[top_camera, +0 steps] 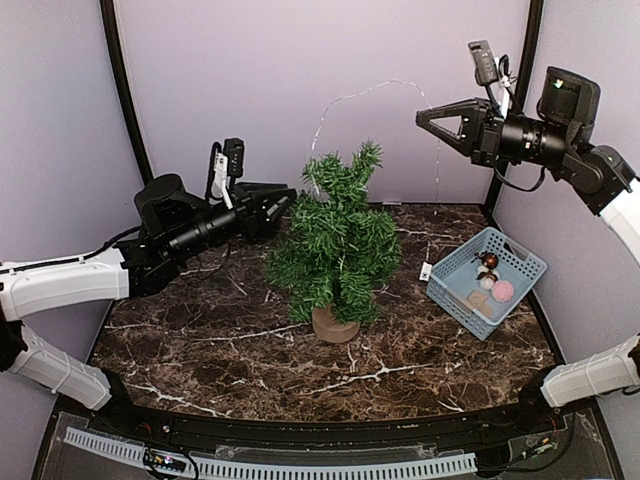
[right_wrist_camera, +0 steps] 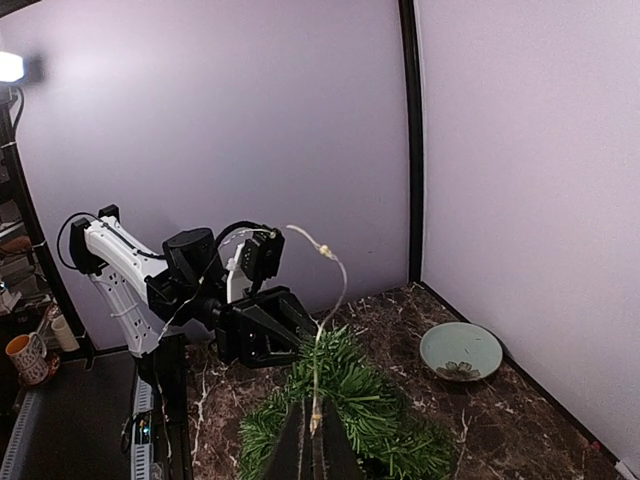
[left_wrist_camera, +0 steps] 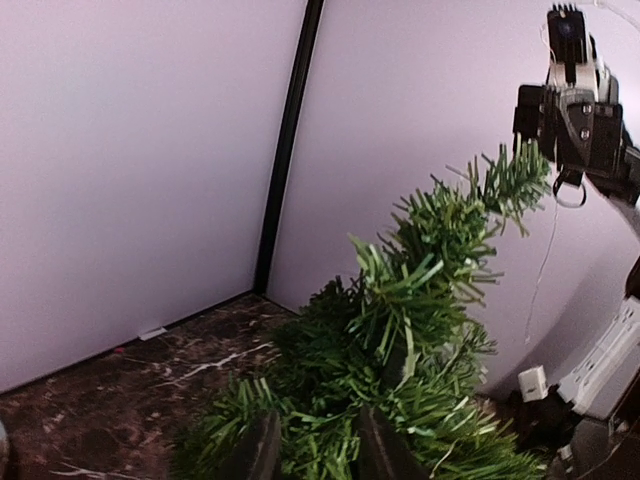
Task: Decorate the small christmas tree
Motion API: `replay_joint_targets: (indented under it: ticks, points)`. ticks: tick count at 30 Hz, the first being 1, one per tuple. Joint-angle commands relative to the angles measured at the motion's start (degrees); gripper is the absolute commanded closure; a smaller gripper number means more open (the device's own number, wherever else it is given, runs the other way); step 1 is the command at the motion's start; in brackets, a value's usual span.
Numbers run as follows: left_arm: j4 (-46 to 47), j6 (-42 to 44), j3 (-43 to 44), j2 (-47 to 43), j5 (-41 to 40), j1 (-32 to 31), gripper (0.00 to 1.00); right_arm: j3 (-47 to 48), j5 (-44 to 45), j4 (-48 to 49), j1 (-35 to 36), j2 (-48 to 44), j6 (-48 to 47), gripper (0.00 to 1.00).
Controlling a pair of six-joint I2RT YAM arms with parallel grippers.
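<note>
**A:** What do we see of the small christmas tree (top_camera: 335, 245)?

**B:** We see it standing upright near the middle of the worktop (top_camera: 200, 360). It is a tabletop fir with dark green, bristly needle branches that stick out unevenly. Its tip leans slightly to the right. It stands on a short, round, tan wooden stump (top_camera: 335, 326).

**A:** And the surface under it?

**B:** We see a dark brown slab, like marble, crossed by thin white veins. Pale lilac walls enclose it.

**A:** What are the arms doing?

**B:** The left fingers (top_camera: 284, 200) reach in among the upper branches on the tree's left side. Their wrist view shows them slightly parted, with needles between them. The right fingers (right_wrist_camera: 312, 445) are high above the right of the worktop, well clear of the tree. They are pinched closed on a thin, pale string of lights (right_wrist_camera: 325, 251) with tiny bulbs, which arches across toward the treetop.

**A:** Anything else?

**B:** To the tree's right we see a light blue plastic basket (top_camera: 520, 262) with lattice walls. It holds round ornaments (top_camera: 503, 291): one is fuzzy and pink, and others are dark brown or white.
</note>
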Motion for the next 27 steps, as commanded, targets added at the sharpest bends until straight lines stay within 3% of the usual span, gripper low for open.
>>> replay_joint_targets:
  ticks: [1, 6, 14, 20, 27]
  points:
    - [-2.07, -2.12, -0.55, -4.56, 1.04, 0.74, 0.53, -0.31, 1.05, 0.82, 0.40, -0.21, -0.64, 1.00]
    - [-4.74, -3.26, -1.76, -8.19, 1.18, 1.44, 0.35, -0.59, 0.95, 0.57, 0.32, -0.10, -0.88, 1.00]
    - [-4.40, -5.10, -7.46, -13.24, 5.50, 1.79, 0.24, -0.74, 0.88, 0.48, 0.31, 0.21, -1.16, 1.00]
    - [-0.29, -3.04, -12.28, -15.86, 12.18, 1.80, 0.27, -0.64, 0.70, 0.79, 0.36, 0.85, -1.10, 1.00]
    - [-5.74, 4.19, -9.42, -15.50, 15.19, 1.63, 0.39, -0.07, 0.16, 1.11, 0.40, 1.62, -0.94, 1.00]
